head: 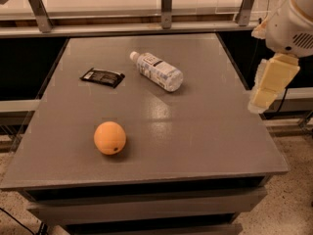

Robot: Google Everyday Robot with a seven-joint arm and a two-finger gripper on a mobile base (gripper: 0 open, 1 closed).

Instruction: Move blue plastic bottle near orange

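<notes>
The blue plastic bottle [157, 71] lies on its side at the back middle of the grey table [205, 131], white cap pointing to the back left. The orange [110, 137] sits at the front left of the table, well apart from the bottle. My gripper [261, 99] hangs at the right edge of the table, cream-coloured, pointing down, below the white arm housing [291, 26]. It is well to the right of the bottle and touches nothing.
A flat black wrapper [102, 77] lies at the back left of the table, left of the bottle. A metal rail with posts [166, 9] runs behind the table. Speckled floor [293, 199] lies to the right.
</notes>
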